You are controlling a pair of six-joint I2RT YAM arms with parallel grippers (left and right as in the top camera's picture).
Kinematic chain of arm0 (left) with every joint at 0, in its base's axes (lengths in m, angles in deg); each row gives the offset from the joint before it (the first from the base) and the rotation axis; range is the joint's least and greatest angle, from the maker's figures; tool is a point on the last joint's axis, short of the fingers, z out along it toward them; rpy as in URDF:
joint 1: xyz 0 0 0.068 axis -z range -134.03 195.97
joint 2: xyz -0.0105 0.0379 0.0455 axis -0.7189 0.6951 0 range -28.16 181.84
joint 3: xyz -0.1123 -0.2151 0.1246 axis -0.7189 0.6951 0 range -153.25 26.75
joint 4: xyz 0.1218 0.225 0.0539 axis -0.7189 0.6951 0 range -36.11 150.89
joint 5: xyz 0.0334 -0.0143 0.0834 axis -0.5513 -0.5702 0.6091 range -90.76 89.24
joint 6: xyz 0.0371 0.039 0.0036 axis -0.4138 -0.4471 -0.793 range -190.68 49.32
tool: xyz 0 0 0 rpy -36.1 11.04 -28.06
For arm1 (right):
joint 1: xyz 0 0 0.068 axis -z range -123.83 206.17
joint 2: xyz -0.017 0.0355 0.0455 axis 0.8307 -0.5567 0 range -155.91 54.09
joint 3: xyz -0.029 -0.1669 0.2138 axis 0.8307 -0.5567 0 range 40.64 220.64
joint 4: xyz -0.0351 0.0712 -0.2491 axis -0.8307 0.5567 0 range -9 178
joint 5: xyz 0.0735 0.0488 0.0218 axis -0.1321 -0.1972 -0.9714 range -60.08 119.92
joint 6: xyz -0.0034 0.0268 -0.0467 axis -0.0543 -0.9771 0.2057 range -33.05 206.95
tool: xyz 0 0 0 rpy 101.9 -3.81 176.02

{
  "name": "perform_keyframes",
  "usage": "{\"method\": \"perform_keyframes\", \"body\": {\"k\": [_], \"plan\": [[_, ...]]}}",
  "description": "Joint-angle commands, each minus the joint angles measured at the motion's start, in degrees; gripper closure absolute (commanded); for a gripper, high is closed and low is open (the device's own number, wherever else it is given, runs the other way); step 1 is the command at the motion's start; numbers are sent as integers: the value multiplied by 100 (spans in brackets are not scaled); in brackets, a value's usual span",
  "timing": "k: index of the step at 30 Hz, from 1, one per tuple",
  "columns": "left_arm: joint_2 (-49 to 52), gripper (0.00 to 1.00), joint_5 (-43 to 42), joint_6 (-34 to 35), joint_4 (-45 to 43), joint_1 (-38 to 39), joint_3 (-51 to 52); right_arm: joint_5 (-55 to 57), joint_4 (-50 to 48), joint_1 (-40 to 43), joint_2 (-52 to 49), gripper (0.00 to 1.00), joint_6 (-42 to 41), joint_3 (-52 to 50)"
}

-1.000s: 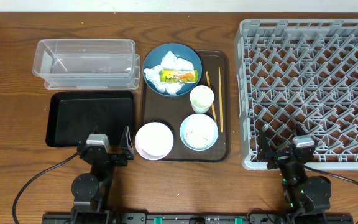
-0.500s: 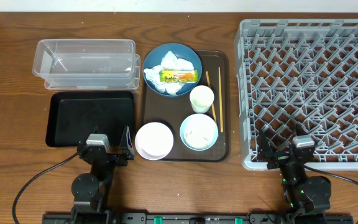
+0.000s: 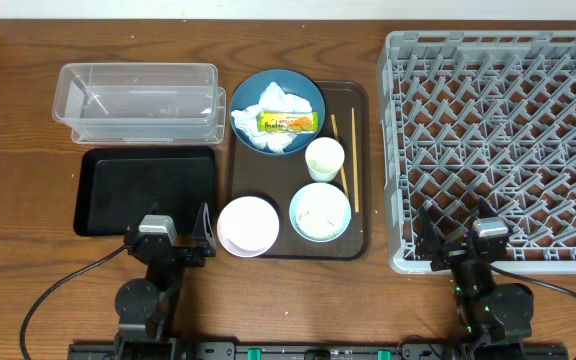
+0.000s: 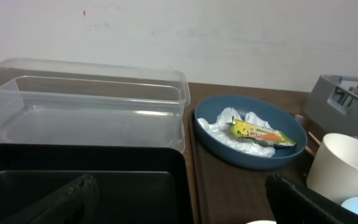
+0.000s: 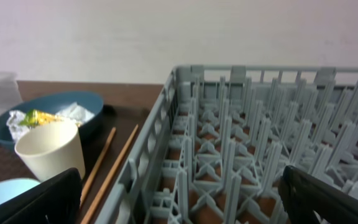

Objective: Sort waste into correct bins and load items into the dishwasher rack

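The dishwasher rack (image 3: 468, 38) runs off the right edge — specks in the light blue bowl (image 3: 298, 200) are unreadable.

Overhead view looks straight down on the whole tabletop (image 3: 28, 200). Both wrist views sit low at the near edge, facing the far wall (image 4: 166, 31); both share the blue plate (image 4: 253, 160) and white cup (image 4: 344, 168).
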Motion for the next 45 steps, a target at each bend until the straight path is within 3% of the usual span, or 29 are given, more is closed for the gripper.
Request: {"method": "perform_keyframes", "body": {"k": [1,13,22,30,39,45], "plan": [[7,11,-101,-120,-39,20,68,-11,-175,55,-13,1,-33,-9],[282,11,-448,-166,-413,20,-387,-634,-197,59,-271,1,348,435],[2450,11,-1193,-448,-107,20,-2048,-632,20,59,-2059,1,699,2009],[4994,11,-1565,-898,1349,24,-4457,-688,1207,59,-3993,1,748,3965],[7949,11,-1687,-1419,4280,424,-7936,-894,3495,59,-5932,1,1016,6585],[9525,11,-1475,-1644,5204,866,-9582,-1281,4142,59,-6526,1,1016,7296]]}}
